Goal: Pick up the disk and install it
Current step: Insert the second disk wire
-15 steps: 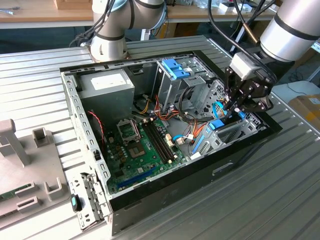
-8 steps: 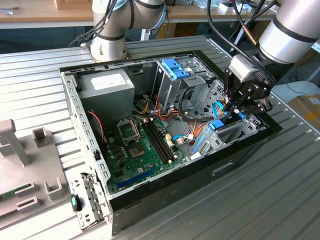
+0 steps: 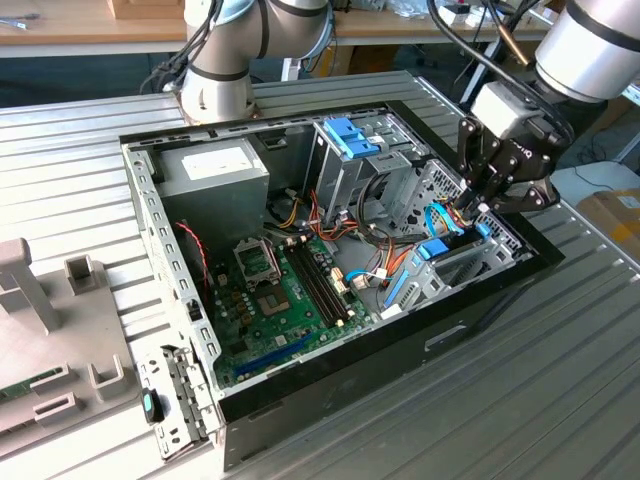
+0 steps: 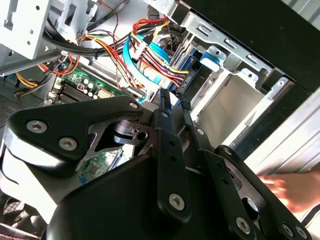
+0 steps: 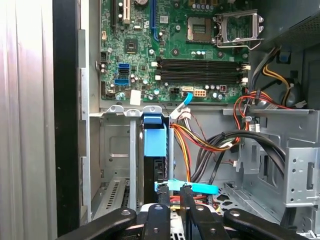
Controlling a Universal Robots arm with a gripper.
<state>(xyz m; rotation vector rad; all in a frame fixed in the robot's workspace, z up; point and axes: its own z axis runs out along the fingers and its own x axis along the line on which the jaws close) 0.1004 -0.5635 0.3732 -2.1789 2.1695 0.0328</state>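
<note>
Disk [image 5: 155, 142] seen standing on edge in drive bay [image 5: 117, 160] of case [image 3: 330, 345], long axis running away from pincer [image 5: 172, 200]. Pincer positioned directly behind disk end, fingers at the cables there.

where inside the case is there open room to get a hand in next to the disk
The bay between the case wall and the disk is bare metal. The far side is crowded: the cable bundle runs against the drive cage, and the gripper sits at the disk's near end.
</note>
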